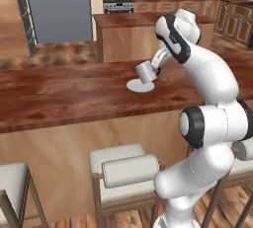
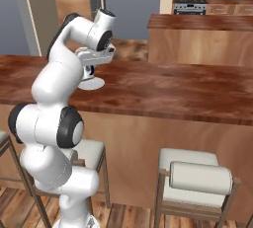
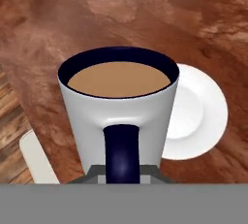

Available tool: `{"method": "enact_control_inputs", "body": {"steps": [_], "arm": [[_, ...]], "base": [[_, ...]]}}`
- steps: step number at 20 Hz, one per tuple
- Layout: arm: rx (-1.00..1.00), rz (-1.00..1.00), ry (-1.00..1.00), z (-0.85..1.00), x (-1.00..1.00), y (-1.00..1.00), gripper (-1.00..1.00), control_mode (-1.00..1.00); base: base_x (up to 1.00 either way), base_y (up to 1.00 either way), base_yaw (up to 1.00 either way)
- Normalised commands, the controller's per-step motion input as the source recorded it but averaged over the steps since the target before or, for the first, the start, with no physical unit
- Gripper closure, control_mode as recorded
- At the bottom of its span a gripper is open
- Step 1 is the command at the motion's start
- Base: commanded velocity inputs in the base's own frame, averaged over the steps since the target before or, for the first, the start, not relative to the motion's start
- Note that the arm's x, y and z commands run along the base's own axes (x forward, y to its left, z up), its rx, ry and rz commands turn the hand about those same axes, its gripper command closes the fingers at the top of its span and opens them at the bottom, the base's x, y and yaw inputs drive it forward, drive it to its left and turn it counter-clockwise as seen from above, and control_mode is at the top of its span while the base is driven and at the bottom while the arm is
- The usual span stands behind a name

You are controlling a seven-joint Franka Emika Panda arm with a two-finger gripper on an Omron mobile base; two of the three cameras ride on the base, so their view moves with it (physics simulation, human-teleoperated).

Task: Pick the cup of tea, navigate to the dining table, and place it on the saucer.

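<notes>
The cup of tea (image 1: 144, 72) is a white mug with a dark rim and light-brown liquid. It hangs just above the dining table (image 1: 69, 91), and my gripper (image 1: 155, 67) is shut on its handle side. The white saucer (image 1: 140, 87) lies flat on the glossy wood top, directly under and slightly left of the cup. In the hand view the cup of tea (image 3: 118, 104) faces me with its dark handle (image 3: 122, 152) toward my gripper (image 3: 123, 175), and the saucer (image 3: 198, 116) shows to its right, partly hidden behind it. In the right base view my arm covers most of the cup, and the saucer (image 2: 92, 84) peeks out below it.
White-cushioned stools (image 1: 123, 170) (image 2: 195, 177) stand along the table's near front. A boxier wooden island (image 1: 128, 34) rises beyond the table. Cabinets and a stove (image 1: 118, 6) line the back wall, with a grey panel (image 1: 57, 7) at the far left.
</notes>
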Motion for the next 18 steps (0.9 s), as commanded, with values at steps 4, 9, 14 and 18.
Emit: {"method": "enact_control_inputs", "body": {"steps": [4, 9, 14, 18], "arm": [[0.15, 0.13, -0.18, -0.19, 0.51, 0.00, 1.00, -1.00], [0.19, 0.09, -0.11, 0.00, 0.52, 0.00, 1.00, -1.00], [0.14, 0.09, -0.03, -0.04, 0.34, 0.00, 1.00, -1.00], [0.03, 0.07, 0.01, 0.00, 0.08, 0.00, 1.00, -1.00]], "base": [[0.00, 0.00, 0.00], [0.00, 0.00, 0.00], [0.00, 0.00, 0.00], [0.00, 0.00, 0.00]]}}
